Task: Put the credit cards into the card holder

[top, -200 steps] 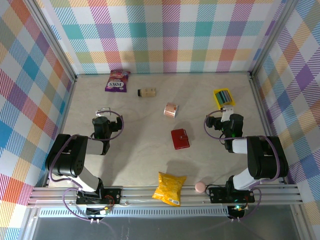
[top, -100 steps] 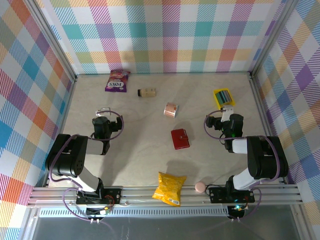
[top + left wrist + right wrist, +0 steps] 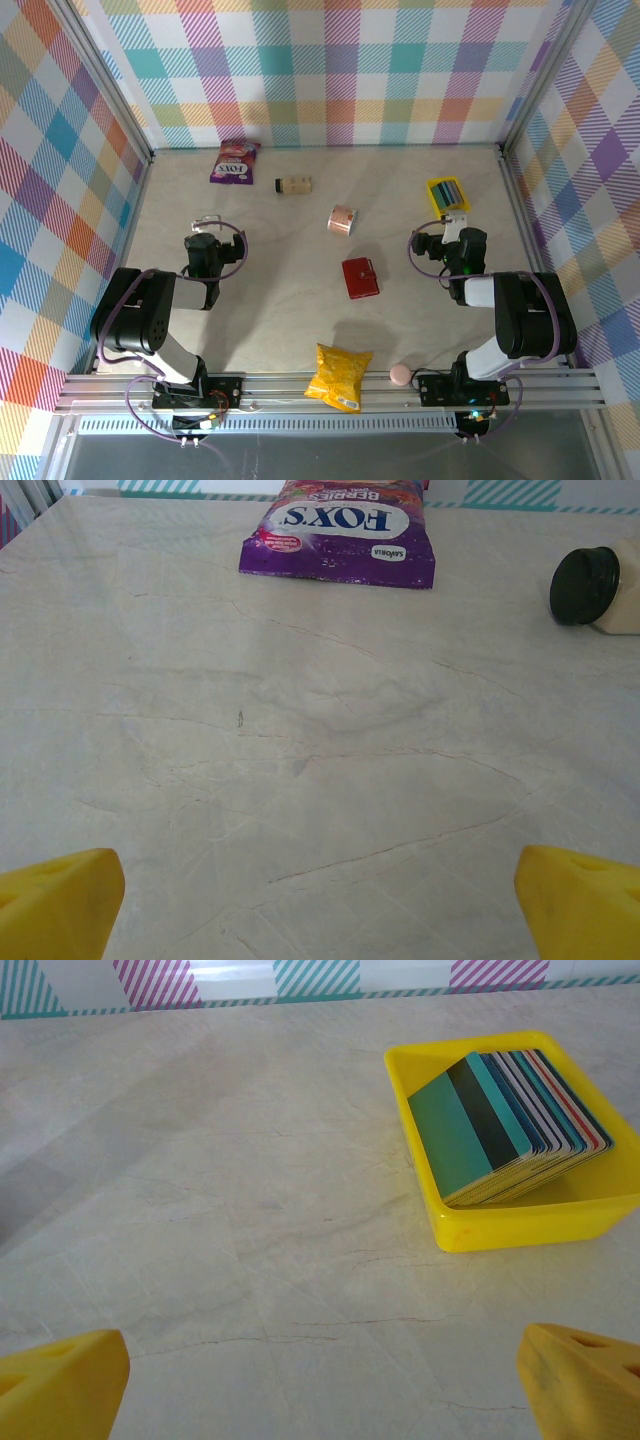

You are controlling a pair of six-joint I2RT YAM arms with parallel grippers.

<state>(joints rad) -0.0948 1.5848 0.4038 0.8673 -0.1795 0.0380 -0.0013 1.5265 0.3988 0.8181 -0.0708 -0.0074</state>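
Note:
A stack of credit cards [image 3: 505, 1125] leans in a small yellow tray [image 3: 520, 1225] at the right of the table; in the top view the credit cards [image 3: 449, 191] sit in the yellow tray [image 3: 433, 197] just beyond my right gripper [image 3: 456, 219]. The red card holder [image 3: 360, 278] lies closed, snap tab on top, mid-table between the arms. My right gripper [image 3: 325, 1385] is open over bare tabletop, the tray ahead and to its right. My left gripper [image 3: 208, 220] rests at the left; in its wrist view the left gripper [image 3: 320, 905] is open above bare table, nothing between its yellow fingertips [image 3: 60, 900].
A purple Fox's candy bag [image 3: 235, 160] and a small cream bottle with a black cap [image 3: 294, 184] lie at the back left. A copper-coloured roll [image 3: 342, 220] sits behind the card holder. A yellow snack bag [image 3: 338, 377] and a pink ball [image 3: 400, 374] lie at the front edge.

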